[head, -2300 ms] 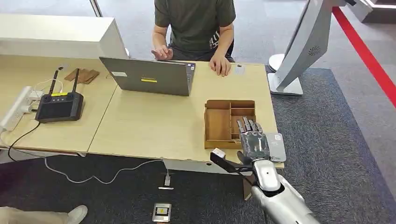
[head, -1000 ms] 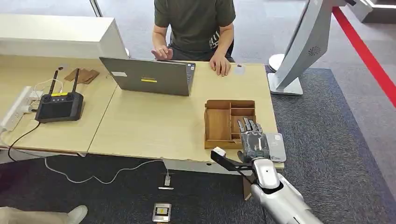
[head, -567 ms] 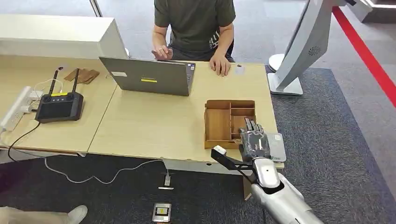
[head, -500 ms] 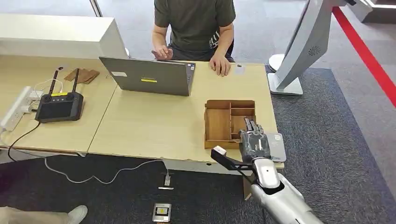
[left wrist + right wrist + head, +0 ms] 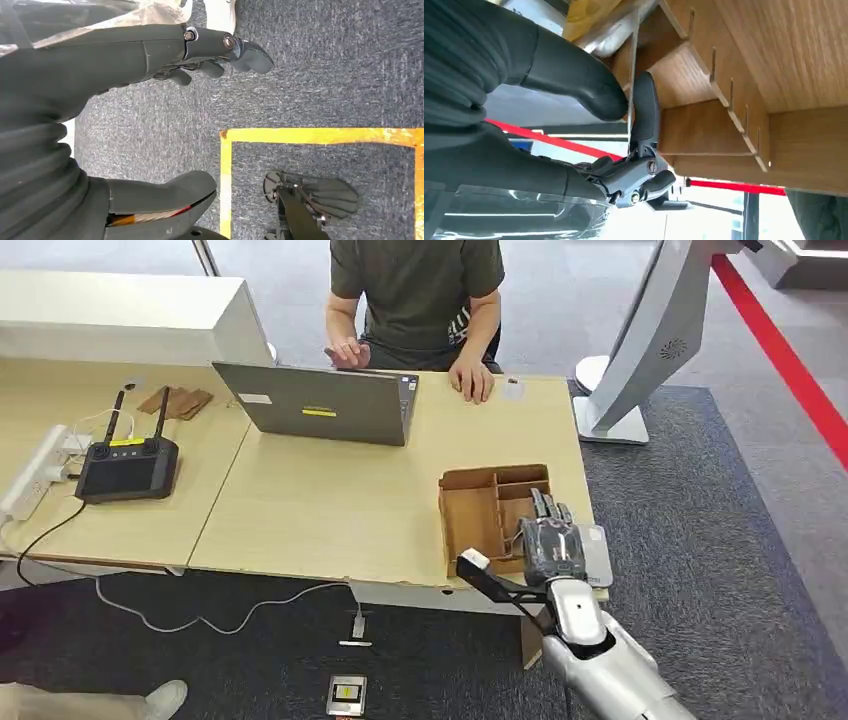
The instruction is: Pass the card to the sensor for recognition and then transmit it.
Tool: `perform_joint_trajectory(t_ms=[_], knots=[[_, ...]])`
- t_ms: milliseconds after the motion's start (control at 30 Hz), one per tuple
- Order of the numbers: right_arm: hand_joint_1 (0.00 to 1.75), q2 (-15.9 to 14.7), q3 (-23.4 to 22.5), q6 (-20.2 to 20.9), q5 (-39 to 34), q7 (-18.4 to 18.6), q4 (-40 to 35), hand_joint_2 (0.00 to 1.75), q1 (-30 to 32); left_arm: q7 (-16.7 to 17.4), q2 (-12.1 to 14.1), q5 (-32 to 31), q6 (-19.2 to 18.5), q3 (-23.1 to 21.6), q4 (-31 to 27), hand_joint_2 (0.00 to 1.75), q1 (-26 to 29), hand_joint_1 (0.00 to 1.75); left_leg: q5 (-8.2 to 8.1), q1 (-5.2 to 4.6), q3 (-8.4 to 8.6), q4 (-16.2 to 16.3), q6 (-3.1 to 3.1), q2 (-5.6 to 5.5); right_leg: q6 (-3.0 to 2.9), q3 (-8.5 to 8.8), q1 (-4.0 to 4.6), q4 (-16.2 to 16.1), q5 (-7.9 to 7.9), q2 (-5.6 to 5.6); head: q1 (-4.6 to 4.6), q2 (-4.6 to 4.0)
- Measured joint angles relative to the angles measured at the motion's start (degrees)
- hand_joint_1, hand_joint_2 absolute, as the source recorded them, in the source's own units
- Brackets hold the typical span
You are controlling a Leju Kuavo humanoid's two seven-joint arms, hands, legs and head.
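Head view: the right robot hand reaches over the near right corner of the wooden bench, its fingers dipping into the wooden tray. The tray sits skewed on the bench and looks tilted where the fingers meet it. Just beside the tray, at the bench edge, lies a flat grey sensor pad, partly covered by the hand. Across the bench a person sits behind an open laptop, one hand resting on the bench top. A black remote controller with two antennas lies on the left part of the bench.

Left wrist view: the left robot hand hangs above grey carpet marked with a yellow tape line; its fingers are apart and hold nothing.

Right wrist view: the right robot hand pinches a thin card, seen edge-on, between the thick thumb and a dark finger. The card stands right at the wooden tray, against its slotted wall.
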Motion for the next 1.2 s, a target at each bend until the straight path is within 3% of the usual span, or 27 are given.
perform_joint_trajectory(t_ms=[333, 567, 900, 1200], knots=[[1.64, -2.1, -1.8, 0.1, 0.5, 1.1, -11.3, 1.75, 0.2, -0.2, 0.0, 0.2, 0.1, 0.0, -0.1, 1.75, 0.2, 0.00, 0.00, 0.00, 0.00, 0.0, 0.00, 0.00, 0.00, 0.00, 0.00, 0.0, 0.00, 0.00, 0.00, 0.00], [1.75, -2.3, -3.2, 1.5, 1.0, 0.8, -16.8, 1.75, -0.7, 1.1, 0.0, -1.9, -0.8, -0.2, -0.2, 1.75, -0.8, 0.00, 0.01, 0.00, 0.00, 0.0, 0.00, 0.01, 0.00, 0.02, 0.00, 0.0, 0.02, 0.00, 0.00, 0.00], [1.75, 0.7, -3.7, 5.9, -2.5, -1.3, -16.1, 1.75, -5.6, 3.3, -0.5, -5.6, -2.9, -1.2, -0.2, 1.75, -3.4, 0.00, 0.03, 0.00, 0.00, 0.0, 0.00, 0.01, -0.01, 0.02, 0.00, 0.0, 0.04, 0.00, 0.00, 0.00], [1.75, 4.1, -4.8, 4.1, -5.4, -3.8, -11.7, 1.75, -8.5, 3.9, -1.3, -6.7, -3.1, -1.7, -0.2, 1.75, -4.6, 0.00, 0.02, 0.00, -0.01, 0.0, -0.01, 0.00, 0.00, 0.00, 0.00, 0.0, 0.03, 0.00, 0.00, 0.00]])
